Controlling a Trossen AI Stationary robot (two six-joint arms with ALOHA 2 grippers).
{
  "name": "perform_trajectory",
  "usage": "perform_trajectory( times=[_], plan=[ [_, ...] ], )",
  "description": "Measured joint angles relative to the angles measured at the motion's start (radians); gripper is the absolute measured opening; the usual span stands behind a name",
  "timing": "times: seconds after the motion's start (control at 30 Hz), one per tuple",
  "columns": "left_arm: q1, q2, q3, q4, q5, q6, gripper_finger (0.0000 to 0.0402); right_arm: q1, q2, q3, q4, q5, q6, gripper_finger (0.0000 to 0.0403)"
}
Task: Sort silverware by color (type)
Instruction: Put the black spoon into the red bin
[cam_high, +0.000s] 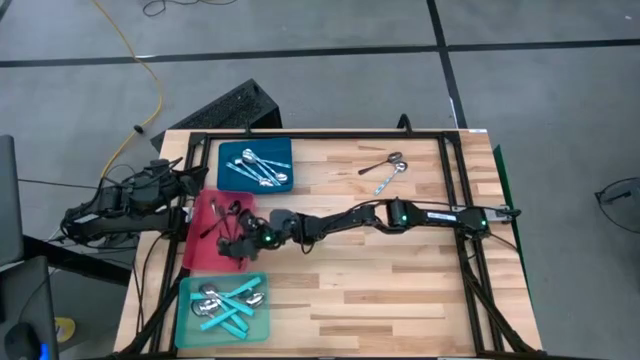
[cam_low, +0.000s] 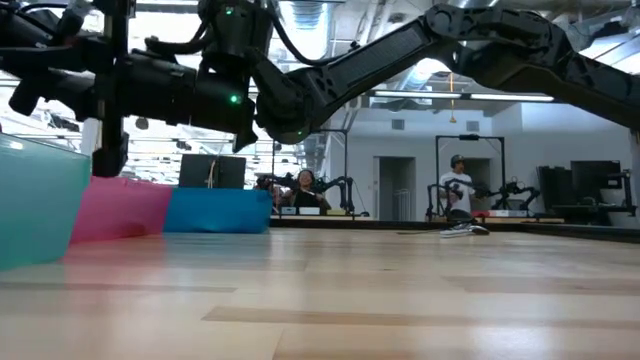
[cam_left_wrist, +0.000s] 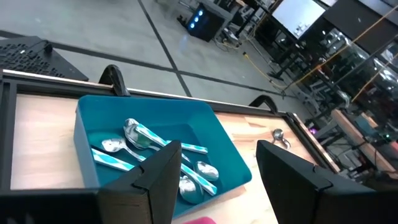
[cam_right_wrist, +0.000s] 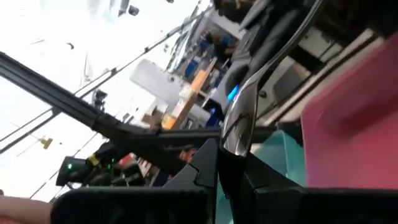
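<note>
A black spoon (cam_right_wrist: 244, 118) is pinched in my right tool (cam_high: 240, 240), fingers pressed tight on its bowl end so the handle sticks out past the tips in my right wrist view. From above, that tool hangs over the red tray (cam_high: 195, 255) at the left side of the desk (cam_high: 400, 280), where other black spoons (cam_high: 222, 212) already lie in a loose heap.

The rest of the silverware is spread over three places. The blue tray (cam_high: 282, 150), at the far left corner, holds spoons that look silver from above (cam_high: 256, 168); my left wrist view shows turquoise handles on some of them (cam_left_wrist: 146, 135). The teal tray (cam_high: 185, 310), at the near left corner, holds turquoise-handled spoons (cam_high: 230, 303) piled across one another. Two more spoons (cam_high: 388, 168) lie loose on the bare wood toward the far right, well apart from every tray.

My right arm reaches across the desk from the right edge. My left tool (cam_left_wrist: 214, 171) sits back beyond the desk's left edge, its fingers spread apart and holding nothing, looking toward the blue tray.

In the low view, two people (cam_low: 458, 192) are in the room beyond the desk.
</note>
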Motion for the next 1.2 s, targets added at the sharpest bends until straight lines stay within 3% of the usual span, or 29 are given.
perform_trajectory(
  times=[0.23,0.43,0.53,0.87,1.07,1.2],
  plan=[
    [0.000,0.000,0.000,0.000,0.002,-0.013,0.0195,0.002,0.000,0.000,-0.044,-0.024,-0.072,0.0039],
    [0.000,0.000,0.000,0.000,0.002,-0.023,0.0195,0.007,-0.002,0.114,-0.336,-0.031,-0.243,0.0039],
    [0.000,0.000,0.000,0.000,0.002,-0.025,0.0195,0.011,-0.012,0.100,-0.370,-0.026,-0.308,0.0039],
    [0.000,0.000,0.000,-0.001,0.006,-0.034,0.0195,0.008,-0.016,0.106,-0.423,-0.016,-0.331,0.0039],
    [0.000,0.000,0.000,-0.001,0.007,-0.051,0.0195,0.007,-0.009,0.106,-0.509,0.075,-0.343,0.0039],
    [0.000,0.000,0.000,-0.001,0.007,-0.052,0.0195,0.003,-0.004,0.106,-0.519,0.078,-0.345,0.0039]
  ],
)
